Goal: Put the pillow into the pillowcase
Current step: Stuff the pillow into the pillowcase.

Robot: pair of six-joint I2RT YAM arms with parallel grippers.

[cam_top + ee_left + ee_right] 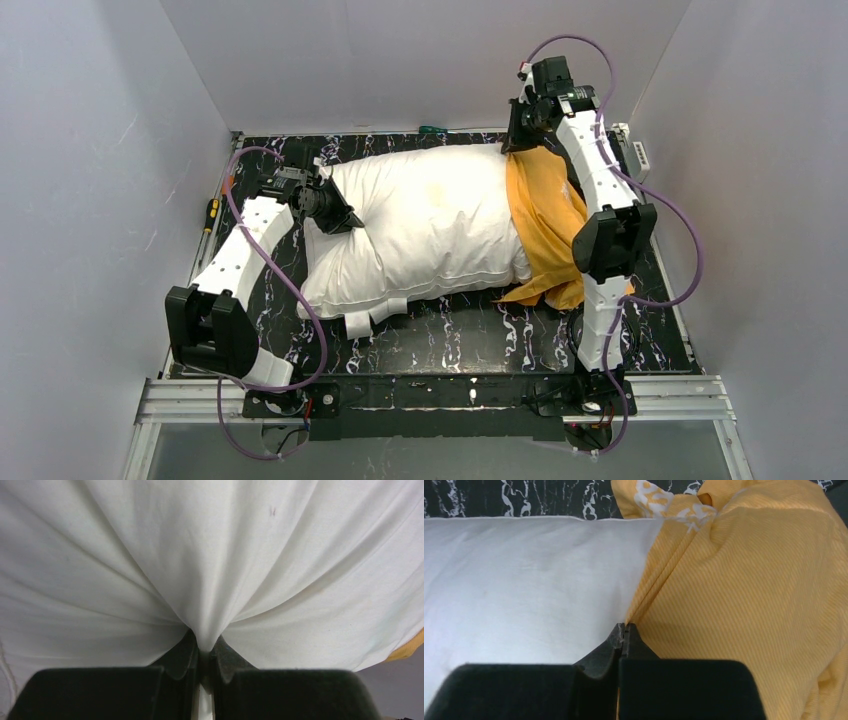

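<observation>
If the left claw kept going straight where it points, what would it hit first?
The pillow: the left gripper is shut on a fold of its white fabric, pointing straight into it.

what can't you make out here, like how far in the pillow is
How far the pillow reaches inside the pillowcase: top view, orange fabric covers that end.
Whether the shut right pincer grips the hem: right wrist view, fingertips hide the contact.
The white lettering: right wrist view, crumpled, cut by the top edge.
Anything around the left pincer: left wrist view, pillow fills it.
</observation>
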